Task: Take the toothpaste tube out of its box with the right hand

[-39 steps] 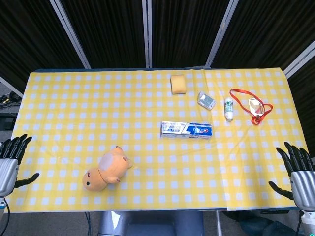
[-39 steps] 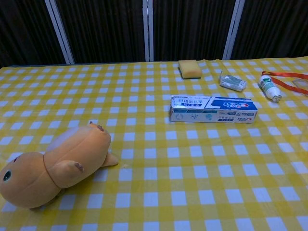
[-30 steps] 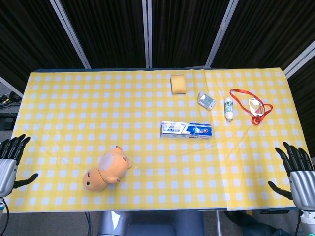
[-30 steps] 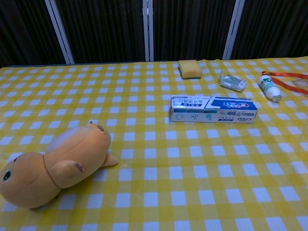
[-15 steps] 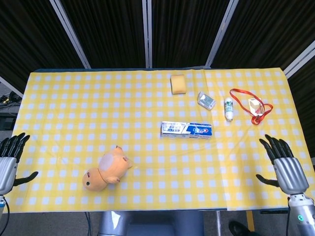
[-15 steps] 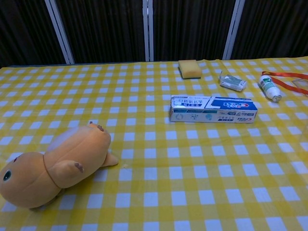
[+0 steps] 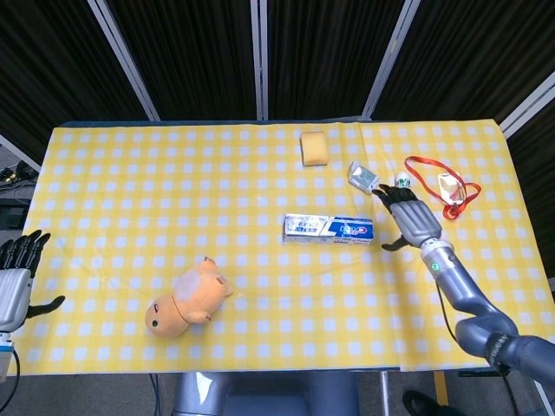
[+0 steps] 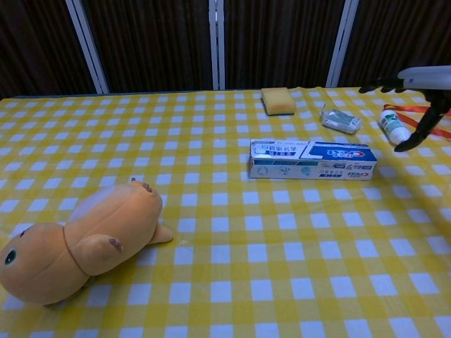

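Left hand: I see my left hand (image 7: 15, 282) at the lower left edge of the head view, off the side of the table (image 7: 113, 173), fingers spread and upright, holding nothing.
Plush toy: a soft orange plush animal (image 7: 186, 298) lies on its side in the lower left of the cloth, rounded body, paler belly; in the chest view it fills the lower left corner.
Sponge: a yellow rectangular sponge (image 7: 313, 147) sits upper centre, near the far edge.
Toothpaste box: the toothpaste box (image 7: 329, 229), a long white and blue carton, lies flat mid-frame, closed as far as I can tell. There is printing on it, but I cannot read it.
Foil packet: a small shiny packet (image 7: 362, 176) sits right of the sponge.
Right hand: my right hand (image 7: 408, 217) hovers just right of the box's right end, fingers wide apart, empty, arm reaching in from the lower right. It does not touch the box.
Small bottle: a white bottle (image 8: 392, 127) with green label lies beside the hand, partly hidden in the head view.
Lanyard: a red ribbon with a badge (image 7: 449, 188) lies at the upper right.
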`<action>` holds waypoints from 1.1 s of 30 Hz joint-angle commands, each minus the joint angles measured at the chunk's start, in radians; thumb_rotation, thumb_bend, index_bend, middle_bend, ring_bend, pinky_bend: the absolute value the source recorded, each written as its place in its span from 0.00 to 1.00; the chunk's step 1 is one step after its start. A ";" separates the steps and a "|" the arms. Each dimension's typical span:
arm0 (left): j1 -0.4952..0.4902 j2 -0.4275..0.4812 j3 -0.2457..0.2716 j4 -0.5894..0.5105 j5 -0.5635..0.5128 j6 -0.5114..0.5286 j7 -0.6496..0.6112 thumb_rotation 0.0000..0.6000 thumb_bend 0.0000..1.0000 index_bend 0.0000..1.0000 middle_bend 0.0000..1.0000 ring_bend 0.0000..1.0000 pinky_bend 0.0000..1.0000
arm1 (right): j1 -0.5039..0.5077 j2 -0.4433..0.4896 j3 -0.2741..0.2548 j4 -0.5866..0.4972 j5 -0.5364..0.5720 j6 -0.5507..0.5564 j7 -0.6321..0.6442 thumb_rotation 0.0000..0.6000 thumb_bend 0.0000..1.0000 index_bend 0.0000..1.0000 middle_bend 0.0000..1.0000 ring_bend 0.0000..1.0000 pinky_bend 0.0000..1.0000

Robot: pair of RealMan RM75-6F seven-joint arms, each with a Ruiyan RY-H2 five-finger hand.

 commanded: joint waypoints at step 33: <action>0.007 0.024 -0.007 0.006 0.022 -0.020 -0.081 1.00 0.00 0.00 0.00 0.00 0.00 | 0.086 0.052 -0.083 -0.253 -0.185 0.348 -0.393 1.00 0.48 0.45 0.52 0.45 0.54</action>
